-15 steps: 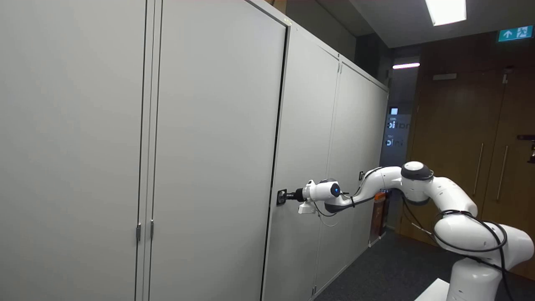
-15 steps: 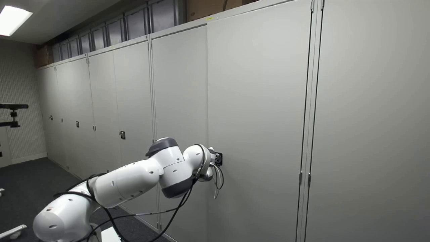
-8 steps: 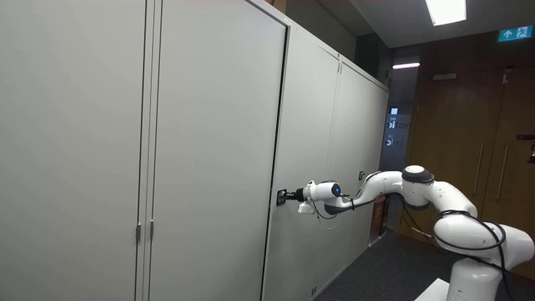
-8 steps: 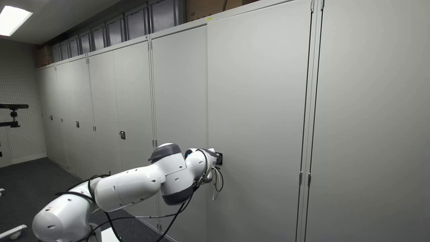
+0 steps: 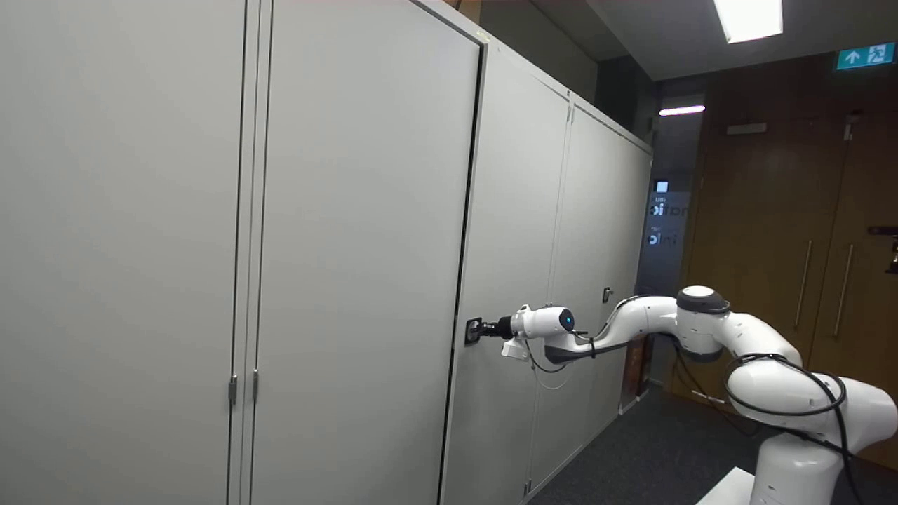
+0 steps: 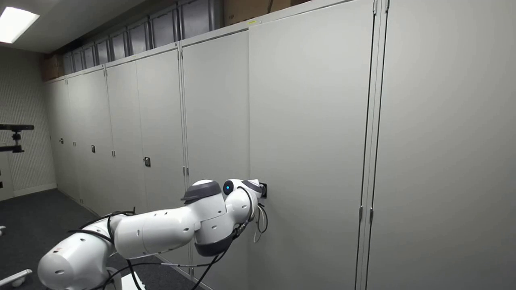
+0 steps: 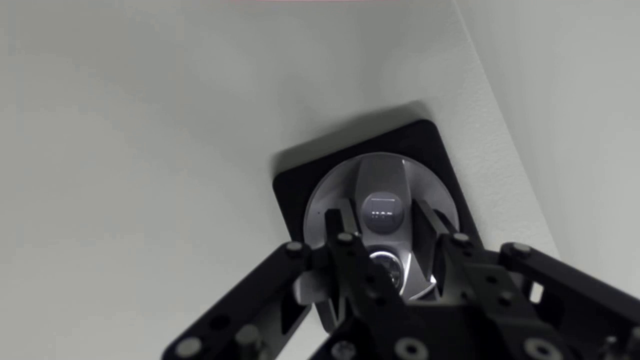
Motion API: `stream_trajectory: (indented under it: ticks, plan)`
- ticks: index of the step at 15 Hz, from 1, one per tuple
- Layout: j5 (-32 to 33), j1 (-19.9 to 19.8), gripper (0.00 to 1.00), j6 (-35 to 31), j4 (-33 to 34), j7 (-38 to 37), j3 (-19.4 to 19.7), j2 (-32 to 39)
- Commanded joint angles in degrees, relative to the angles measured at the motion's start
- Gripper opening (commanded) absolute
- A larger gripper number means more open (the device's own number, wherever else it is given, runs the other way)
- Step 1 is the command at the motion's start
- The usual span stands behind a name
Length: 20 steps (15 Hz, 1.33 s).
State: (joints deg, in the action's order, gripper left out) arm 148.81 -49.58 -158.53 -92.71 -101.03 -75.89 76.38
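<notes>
Held the metal handle (image 7: 382, 180) pinched in the gripper (image 7: 385, 215), skewed slightly to the black plate (image 7: 420, 140) just ahead; looked done with grasping, with the door (image 6: 310, 121) beyond apparently not opened yet.

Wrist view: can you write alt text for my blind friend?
Close-up of a dark two-fingered tool gripping a silver turn handle. It is mounted on a black plate, which looks tilted in the picture, on a pale grey cabinet door.
</notes>
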Motion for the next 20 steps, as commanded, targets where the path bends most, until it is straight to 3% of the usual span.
stream_trajectory:
  ticks: [1, 9, 10, 20]
  plan:
    - [0.1, -2.4, 0.08, -2.1, 0.7, 3.9, -4.6, 3.8]
    - [0.1, -3.9, 0.08, -2.7, 0.4, 7.7, -7.5, 9.8]
    - [-0.1, -3.5, 0.08, -4.1, 0.8, 5.1, -6.1, 7.3]
    - [0.4, -2.8, 0.08, -4.6, 1.1, 3.8, -6.5, 7.9]
